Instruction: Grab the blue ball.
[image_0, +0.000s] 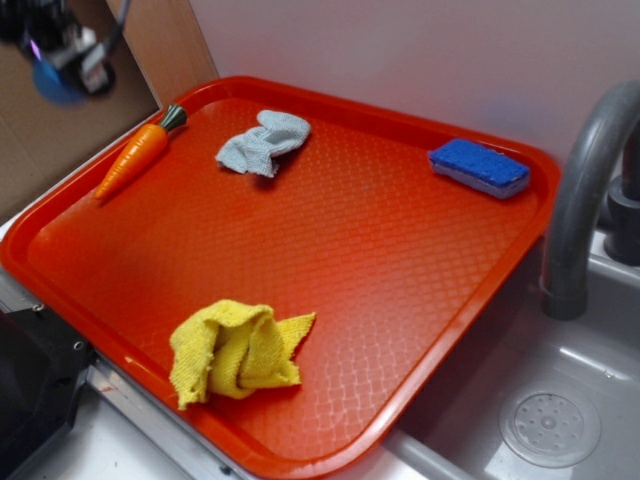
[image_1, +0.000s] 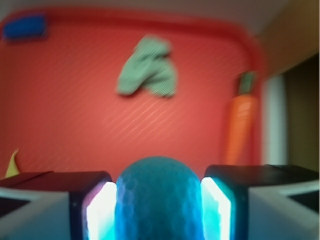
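The blue ball (image_1: 158, 197) is a small textured light-blue sphere held between my two finger pads in the wrist view; both lit pads press against its sides. My gripper (image_1: 158, 210) is shut on it and held high above the orange tray (image_1: 70, 135). In the exterior view my gripper (image_0: 60, 62) is at the top left corner, raised off the tray's far left side, with the blue ball (image_0: 52, 82) showing as a blurred blue patch under it.
On the orange tray (image_0: 380, 250) lie a toy carrot (image_0: 135, 155) at the left edge, a grey cloth (image_0: 262, 142), a dark-blue sponge (image_0: 480, 166) at the far right and a yellow cloth (image_0: 238, 350) near the front. A grey faucet (image_0: 585, 190) and sink (image_0: 550, 420) stand right.
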